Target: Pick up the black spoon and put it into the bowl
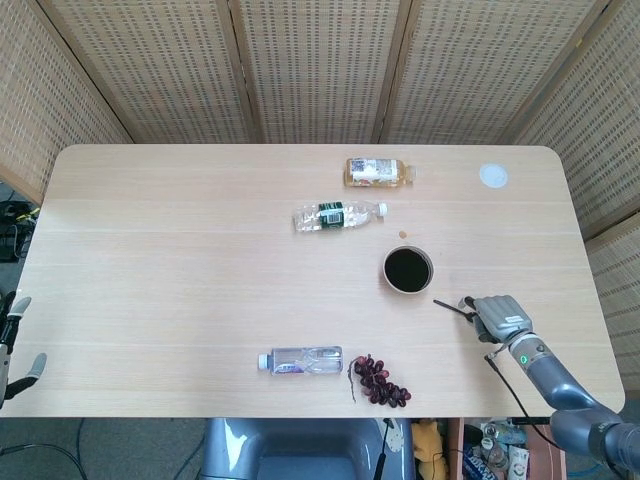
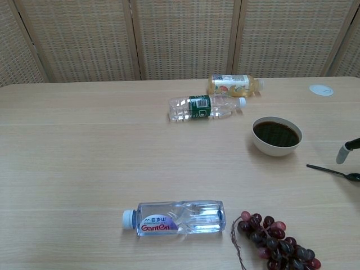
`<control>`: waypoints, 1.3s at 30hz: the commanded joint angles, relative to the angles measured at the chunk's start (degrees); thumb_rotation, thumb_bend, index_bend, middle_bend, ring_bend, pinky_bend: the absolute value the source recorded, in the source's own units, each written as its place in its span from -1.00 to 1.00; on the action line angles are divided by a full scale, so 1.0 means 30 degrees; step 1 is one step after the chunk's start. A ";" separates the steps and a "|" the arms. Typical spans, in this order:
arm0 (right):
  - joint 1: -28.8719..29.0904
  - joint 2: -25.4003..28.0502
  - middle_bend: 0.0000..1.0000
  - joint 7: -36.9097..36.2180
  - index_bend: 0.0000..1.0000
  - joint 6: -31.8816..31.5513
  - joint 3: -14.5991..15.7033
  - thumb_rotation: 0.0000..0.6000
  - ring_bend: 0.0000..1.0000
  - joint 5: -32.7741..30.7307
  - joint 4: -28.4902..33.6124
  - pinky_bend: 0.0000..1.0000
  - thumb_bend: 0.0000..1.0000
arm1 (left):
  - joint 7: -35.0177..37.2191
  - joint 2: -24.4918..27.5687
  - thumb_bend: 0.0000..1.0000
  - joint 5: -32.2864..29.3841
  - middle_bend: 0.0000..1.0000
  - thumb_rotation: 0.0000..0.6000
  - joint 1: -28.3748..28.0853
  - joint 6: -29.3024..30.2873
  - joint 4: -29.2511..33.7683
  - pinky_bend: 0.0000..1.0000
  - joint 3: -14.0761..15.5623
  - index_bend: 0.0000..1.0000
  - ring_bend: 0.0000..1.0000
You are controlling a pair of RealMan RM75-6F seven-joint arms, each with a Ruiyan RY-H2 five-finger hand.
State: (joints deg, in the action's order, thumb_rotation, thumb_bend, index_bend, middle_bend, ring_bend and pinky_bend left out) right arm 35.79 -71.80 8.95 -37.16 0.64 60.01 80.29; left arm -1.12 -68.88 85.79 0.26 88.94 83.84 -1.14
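A: From the head view, what do we have?
B: We see the right hand (image 1: 498,317) low on the table (image 1: 180,250), its fingers on the bowl end of the black spoon (image 1: 449,307). The handle points toward the bowl (image 1: 408,270), its tip just short of the rim. Whether the fingers pinch the spoon or only rest on it, we cannot tell.
A: And the left hand (image 1: 12,340)?
B: At the left edge, off the table, fingers apart and holding nothing.
A: Now the chest view?
B: We see the black spoon (image 2: 332,171) lying flat, right of the bowl (image 2: 277,135) and apart from it. One fingertip (image 2: 343,153) of the right hand shows above it at the frame edge. A water bottle (image 2: 175,217) and grapes (image 2: 275,241) lie nearer us.
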 commanded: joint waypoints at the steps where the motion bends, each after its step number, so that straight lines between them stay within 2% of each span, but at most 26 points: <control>1: 0.0208 -0.0478 0.84 0.0184 -0.45 0.0274 -0.0052 1.00 0.94 -0.0370 -0.0489 1.00 0.89 | 0.0028 -0.0001 -0.28 0.0040 -1.00 1.00 0.0007 0.0040 -0.0022 -1.00 0.0003 -1.00 -1.00; 14: 0.0874 -0.1611 0.84 0.0619 -0.45 0.0994 -0.0238 1.00 0.94 -0.1298 -0.1863 1.00 0.89 | 0.0342 0.0000 -0.28 -0.0100 -1.00 1.00 0.0225 0.0142 -0.0292 -1.00 0.0039 -1.00 -1.00; 31: 0.1369 -0.1783 0.84 0.1473 -0.44 0.1183 0.0087 1.00 0.94 -0.2022 -0.1595 1.00 0.89 | 0.0544 -0.0080 -0.28 -0.0127 -1.00 1.00 0.0350 0.0168 -0.0539 -1.00 0.0059 -1.00 -1.00; 39: 0.1312 -0.1538 0.84 0.1593 -0.44 0.0992 0.0345 1.00 0.94 -0.2000 -0.0836 1.00 0.89 | 0.0568 -0.0090 -0.28 -0.0089 -1.00 1.00 0.0356 0.0177 -0.0566 -1.00 0.0043 -1.00 -1.00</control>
State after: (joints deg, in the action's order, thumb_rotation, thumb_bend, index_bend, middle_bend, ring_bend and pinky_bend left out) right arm 39.80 -76.60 13.74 -34.09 1.52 53.92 77.48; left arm 0.59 -69.15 85.52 1.33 89.47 82.14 -1.01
